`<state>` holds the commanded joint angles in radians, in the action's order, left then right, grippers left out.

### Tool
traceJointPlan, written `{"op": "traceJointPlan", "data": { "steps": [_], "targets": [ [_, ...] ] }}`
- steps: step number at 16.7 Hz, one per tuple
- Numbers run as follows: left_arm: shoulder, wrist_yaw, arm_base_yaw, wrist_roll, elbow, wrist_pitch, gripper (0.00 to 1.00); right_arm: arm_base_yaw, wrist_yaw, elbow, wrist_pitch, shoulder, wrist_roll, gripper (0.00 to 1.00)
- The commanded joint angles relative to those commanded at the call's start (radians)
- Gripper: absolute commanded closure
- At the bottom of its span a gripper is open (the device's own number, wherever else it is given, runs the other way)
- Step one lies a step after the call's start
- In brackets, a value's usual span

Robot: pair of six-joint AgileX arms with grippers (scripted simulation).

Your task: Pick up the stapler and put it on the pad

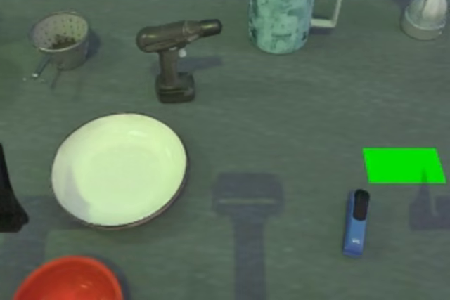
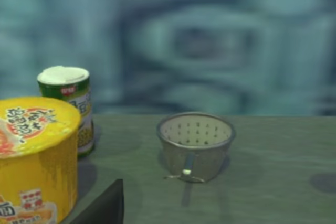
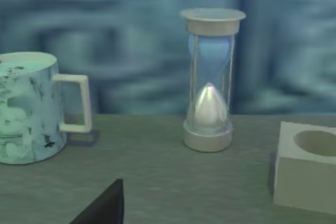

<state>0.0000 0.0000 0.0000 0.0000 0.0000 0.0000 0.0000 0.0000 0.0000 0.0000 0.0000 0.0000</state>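
Observation:
The stapler (image 1: 356,223), a slim blue bar with a black end piece, lies flat on the table at the front right. The pad (image 1: 404,165), a bright green slanted rectangle, is just behind it and slightly to its right, with a small gap between them. My left arm (image 1: 7,194) shows only as a dark shape at the table's left edge, far from both. A dark part of the left gripper (image 2: 105,208) juts into the left wrist view. The right arm is outside the top view; a dark part of the right gripper (image 3: 105,208) shows in the right wrist view. Neither wrist view shows stapler or pad.
A power drill (image 1: 172,54), a metal strainer (image 1: 60,36), a marbled mug (image 1: 281,6) and an hourglass (image 1: 427,10) stand along the back. A white plate (image 1: 119,170) and a red bowl (image 1: 67,282) are at the left. A white block (image 3: 307,174) stands near the hourglass.

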Motion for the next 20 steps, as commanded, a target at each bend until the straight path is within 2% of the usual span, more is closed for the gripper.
{"op": "traceJointPlan", "data": {
  "steps": [4, 8, 20],
  "targets": [
    [0.000, 0.000, 0.000, 0.000, 0.000, 0.000, 0.00, 0.013, -0.001, 0.030, -0.024, 0.031, 0.018, 0.00],
    [0.000, 0.000, 0.000, 0.000, 0.000, 0.000, 0.00, 0.079, -0.002, 0.193, -0.157, 0.222, 0.117, 0.00],
    [0.000, 0.000, 0.000, 0.000, 0.000, 0.000, 0.00, 0.391, 0.002, 0.934, -0.822, 1.335, 0.574, 0.00]
  ]
}}
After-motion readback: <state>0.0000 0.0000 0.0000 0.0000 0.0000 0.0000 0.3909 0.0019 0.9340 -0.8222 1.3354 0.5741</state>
